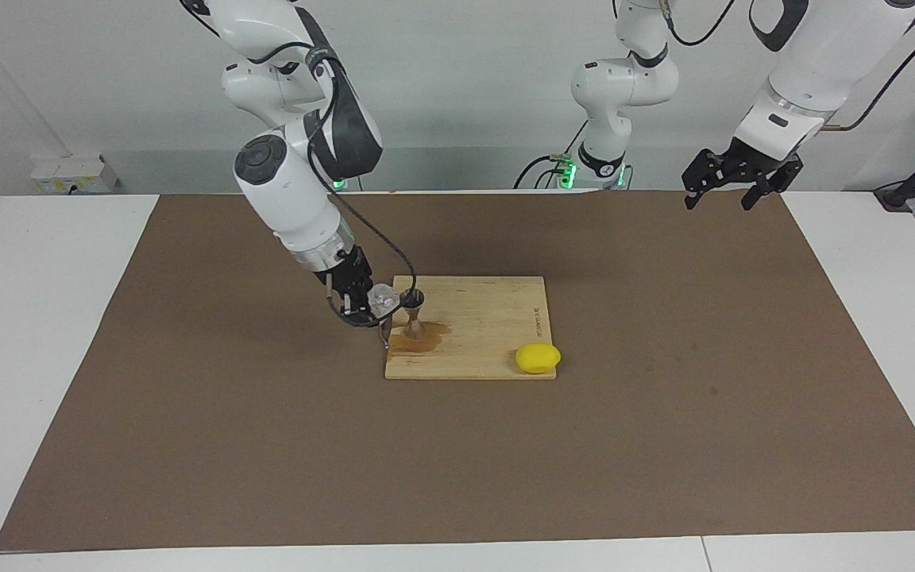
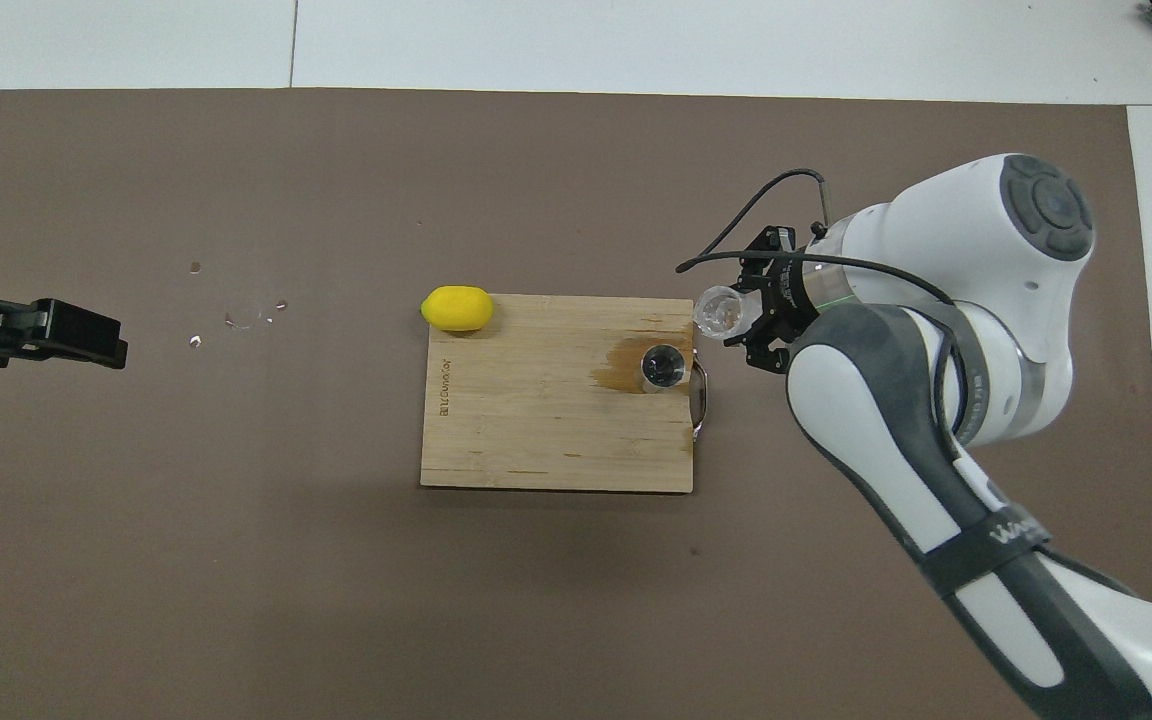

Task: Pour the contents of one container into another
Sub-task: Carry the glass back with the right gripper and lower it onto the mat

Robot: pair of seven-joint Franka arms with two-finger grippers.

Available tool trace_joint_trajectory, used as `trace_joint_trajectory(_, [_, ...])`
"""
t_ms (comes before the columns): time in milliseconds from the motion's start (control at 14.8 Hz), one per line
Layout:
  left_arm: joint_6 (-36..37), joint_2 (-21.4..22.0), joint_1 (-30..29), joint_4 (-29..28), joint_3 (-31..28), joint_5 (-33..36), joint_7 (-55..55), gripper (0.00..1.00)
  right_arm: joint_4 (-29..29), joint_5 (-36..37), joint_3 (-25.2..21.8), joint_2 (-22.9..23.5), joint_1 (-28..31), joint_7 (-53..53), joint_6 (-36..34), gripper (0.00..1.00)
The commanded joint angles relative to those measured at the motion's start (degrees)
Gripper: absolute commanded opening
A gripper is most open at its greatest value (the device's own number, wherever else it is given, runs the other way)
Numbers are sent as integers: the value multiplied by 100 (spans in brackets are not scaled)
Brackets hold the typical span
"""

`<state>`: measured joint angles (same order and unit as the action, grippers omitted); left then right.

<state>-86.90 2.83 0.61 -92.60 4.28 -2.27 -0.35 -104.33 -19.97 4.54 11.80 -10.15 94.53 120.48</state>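
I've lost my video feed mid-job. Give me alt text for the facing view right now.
The right gripper holds a clear cup tipped toward the metal jigger, which stands on a wooden cutting board with a brown wet patch at its base. A lemon sits at the board's corner toward the left arm's end. The left gripper waits open, raised over the brown mat.

Wooden cutting board on brown mat; lemon at board corner; brown stain.

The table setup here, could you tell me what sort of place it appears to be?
Probably a robotics lab set up as a mock kitchen or bar counter: two white arms stand at a table under a brown mat, and on it a wooden cutting board carries a metal jigger, with a lemon at its corner.
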Motion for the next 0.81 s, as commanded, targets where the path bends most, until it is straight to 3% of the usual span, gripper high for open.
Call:
trace_joint_trajectory(0, [76,86,1,-38,-23,-63,44,100,-324,-795,38,-134,442,-714,-69,0])
trace_joint_trajectory(406, [76,86,1,-38,-23,-63,44,100,-1027,-2044,38,-116,1373,-2313,-174,0])
trace_joint_trajectory(744, [76,86,1,-38,-23,-63,44,100,-1397,-2301,38,-55,1919,-3255,-261,0])
